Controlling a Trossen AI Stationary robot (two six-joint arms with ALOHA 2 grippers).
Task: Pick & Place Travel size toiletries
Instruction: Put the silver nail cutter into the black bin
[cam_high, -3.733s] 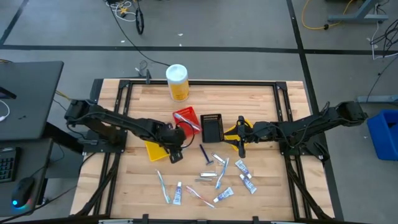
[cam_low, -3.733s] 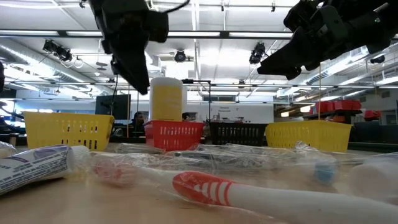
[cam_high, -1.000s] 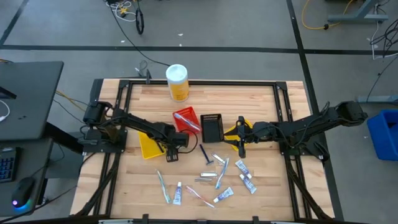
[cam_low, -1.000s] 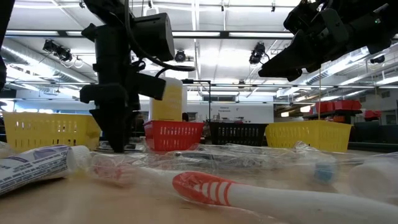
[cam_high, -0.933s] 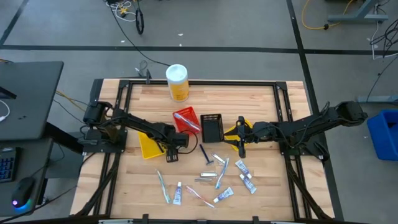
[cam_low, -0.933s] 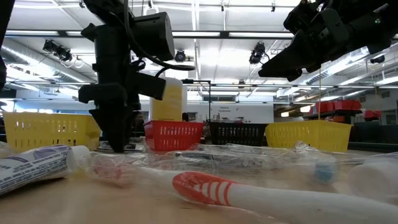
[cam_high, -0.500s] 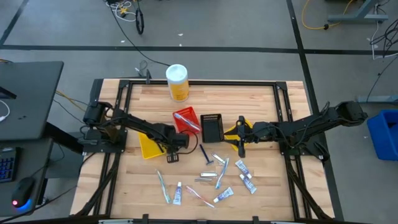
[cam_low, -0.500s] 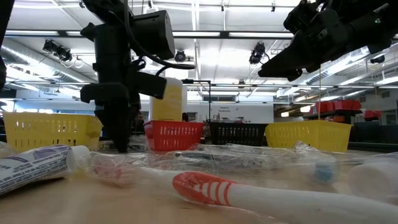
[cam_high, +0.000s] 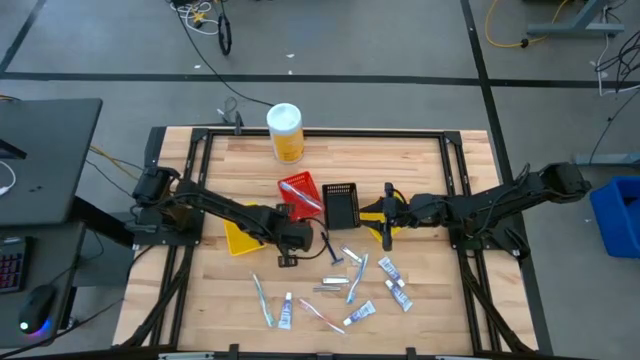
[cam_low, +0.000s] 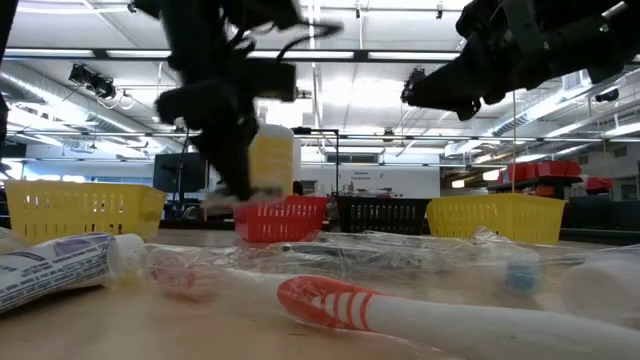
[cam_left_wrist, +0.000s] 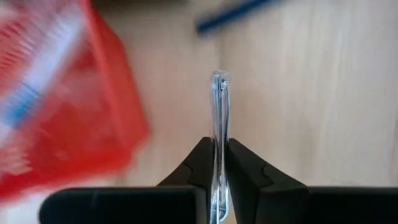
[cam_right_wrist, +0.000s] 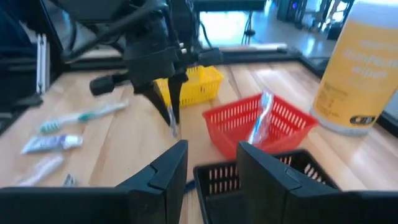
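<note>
Toiletry in clear wrap (cam_left_wrist: 219, 134) now lifted, clamped in left gripper (cam_high: 288, 255), at 6 o'clock of red bin (cam_high: 300, 192): pick done. Right gripper (cam_right_wrist: 210, 163) w/ fingers apart, just right of black bin (cam_high: 341, 204).

Pretty clearly a robotics lab or workshop: a wooden table (cam_high: 420, 150) is set on grey concrete, cables (cam_high: 205, 20) are strewn across the floor, and industrial ceiling lights (cam_low: 290, 90) are seen overhead.

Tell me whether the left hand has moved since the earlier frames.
Yes. In the high view the left hand has shifted toward the right arm's side, now sitting below the red bin, shut on a thin clear-wrapped item.
</note>
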